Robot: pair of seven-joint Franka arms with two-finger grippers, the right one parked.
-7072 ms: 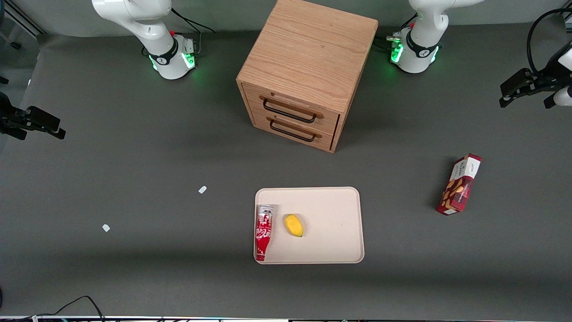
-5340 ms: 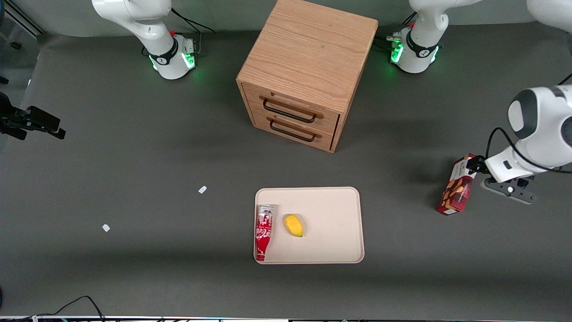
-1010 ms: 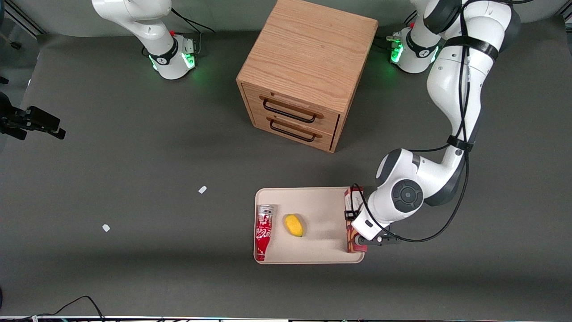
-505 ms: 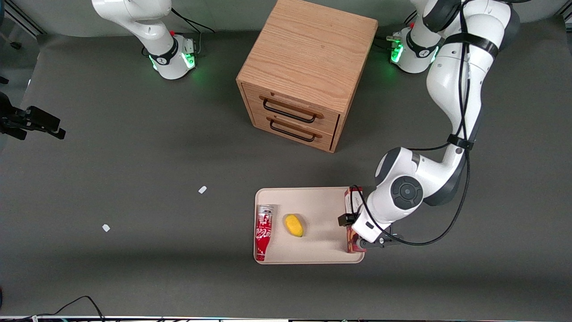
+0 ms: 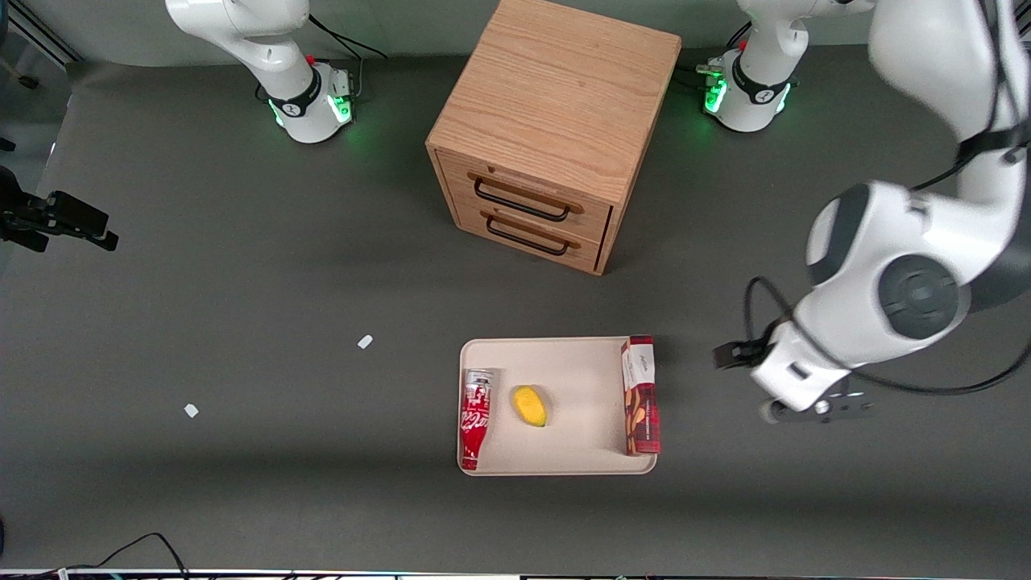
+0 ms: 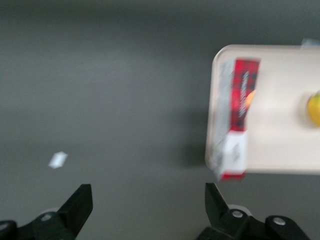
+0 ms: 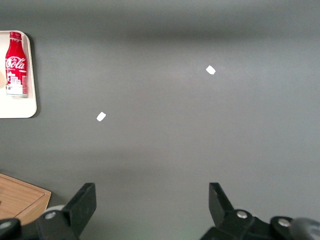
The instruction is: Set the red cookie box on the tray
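The red cookie box [image 5: 641,396] lies flat inside the tray [image 5: 564,459], along the rim at the working arm's end, clear of the mango [image 5: 530,406] and soda bottle [image 5: 475,419]. The gripper [image 6: 145,212] hangs spread and empty above bare table beside the tray, so the placement looks done.

The red cookie box [image 5: 641,396] lies flat in the tray [image 5: 580,366], along the edge nearest the working arm. A soda bottle [image 5: 474,417] lies along the tray's edge toward the parked arm, a fruit [image 5: 530,405] between them. The hand [image 6: 145,210] hangs spread above bare surface [image 5: 242,282], near the tray. A drawer cabinet [image 5: 556,129] stands farther from the front camera.
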